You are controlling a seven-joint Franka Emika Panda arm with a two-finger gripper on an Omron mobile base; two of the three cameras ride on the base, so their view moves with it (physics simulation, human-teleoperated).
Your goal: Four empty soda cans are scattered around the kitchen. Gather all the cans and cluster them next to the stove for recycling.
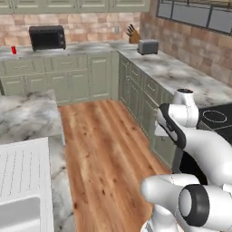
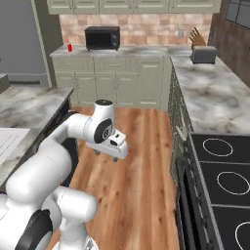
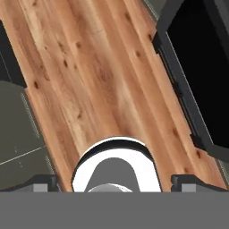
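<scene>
Hovering over wood floor (image 3: 89, 76) — tool (image 3: 115, 180) open, empty.

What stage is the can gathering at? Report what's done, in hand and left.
Done: no cans stand beside the stove yet. In hand: nothing; the pincer is open and empty over the wood floor. Left: the one visible red can sits on the far counter left of the black microwave; fetch it, then find the others.
</scene>
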